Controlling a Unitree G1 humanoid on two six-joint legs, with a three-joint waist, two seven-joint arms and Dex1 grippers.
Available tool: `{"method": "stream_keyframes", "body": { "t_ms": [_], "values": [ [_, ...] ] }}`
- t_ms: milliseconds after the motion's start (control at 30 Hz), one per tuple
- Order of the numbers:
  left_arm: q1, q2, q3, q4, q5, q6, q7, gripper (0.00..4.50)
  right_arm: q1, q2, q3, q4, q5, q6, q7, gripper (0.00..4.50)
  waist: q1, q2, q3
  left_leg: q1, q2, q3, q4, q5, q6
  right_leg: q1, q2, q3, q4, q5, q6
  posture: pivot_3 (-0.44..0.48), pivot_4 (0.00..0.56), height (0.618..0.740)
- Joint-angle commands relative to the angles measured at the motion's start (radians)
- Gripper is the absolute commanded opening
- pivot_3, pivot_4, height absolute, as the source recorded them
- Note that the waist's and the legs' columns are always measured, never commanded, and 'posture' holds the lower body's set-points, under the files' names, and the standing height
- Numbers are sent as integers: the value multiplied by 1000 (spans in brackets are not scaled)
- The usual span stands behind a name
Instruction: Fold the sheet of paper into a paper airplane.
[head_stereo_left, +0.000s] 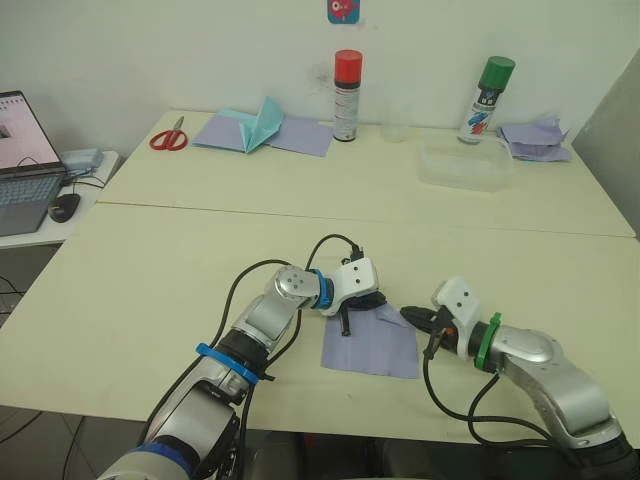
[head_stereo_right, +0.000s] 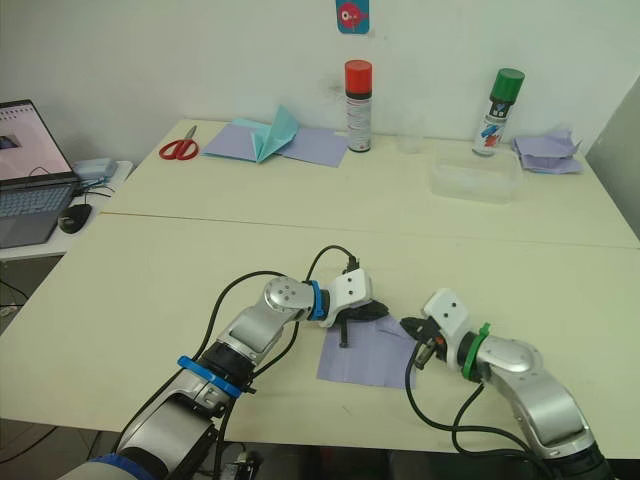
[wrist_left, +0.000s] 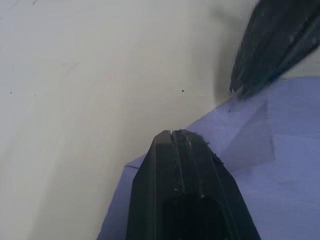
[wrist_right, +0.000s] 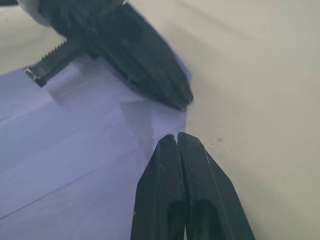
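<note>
The sheet of paper (head_stereo_left: 368, 345), pale lavender with faint creases, lies flat near the front edge of the cream table (head_stereo_left: 150, 270). A small flap is folded over at its far right corner (wrist_right: 150, 117). My left gripper (head_stereo_left: 380, 303) is shut, and its tip rests on the far edge of the sheet (wrist_left: 171, 134) beside that corner. From the right, my right gripper (head_stereo_left: 406, 314) is also shut, with its tip touching the same corner (wrist_right: 177, 136). Whether either gripper pinches the paper is hidden.
At the back of the table lie red scissors (head_stereo_left: 169, 135), a teal pointed paper shape (head_stereo_left: 258, 122) on flat lavender sheets (head_stereo_left: 305, 135), a red-capped can (head_stereo_left: 347, 95), a green-capped can (head_stereo_left: 487, 100), a clear plastic tub (head_stereo_left: 465, 165) and a crumpled lavender pile (head_stereo_left: 535, 140). A laptop (head_stereo_left: 22, 165) sits far left.
</note>
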Motion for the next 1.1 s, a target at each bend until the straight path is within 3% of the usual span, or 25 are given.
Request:
{"method": "stream_keyframes", "body": {
  "t_ms": [33,233,467,900,1100],
  "values": [
    [21,14,-31,37,43,16,-10,0,-16,-14,44,-11,-38,22,-7,48,0,0,0,0,0,0,0,0,0,0,0,0,0,0,0,0,150,740],
    [16,14,-21,25,24,-29,-27,0,-24,-51,100,6,-75,37,17,48,0,0,-1,1,0,0,0,0,0,1,0,0,0,0,0,0,150,740],
    [-21,-36,72,-72,-109,41,-63,0,-20,-61,94,35,-87,14,15,48,0,0,0,1,0,0,0,0,0,1,0,0,0,0,0,0,150,740],
    [-8,-52,-4,27,7,-6,-11,0,-20,-59,100,46,-103,4,2,48,0,0,-1,1,0,0,1,0,0,1,0,0,0,0,0,0,150,740],
    [-22,-9,-15,83,73,11,23,0,-18,-55,100,32,-103,7,-6,48,0,0,-1,2,0,0,1,0,0,2,0,1,0,0,0,0,150,740]
  ]
}}
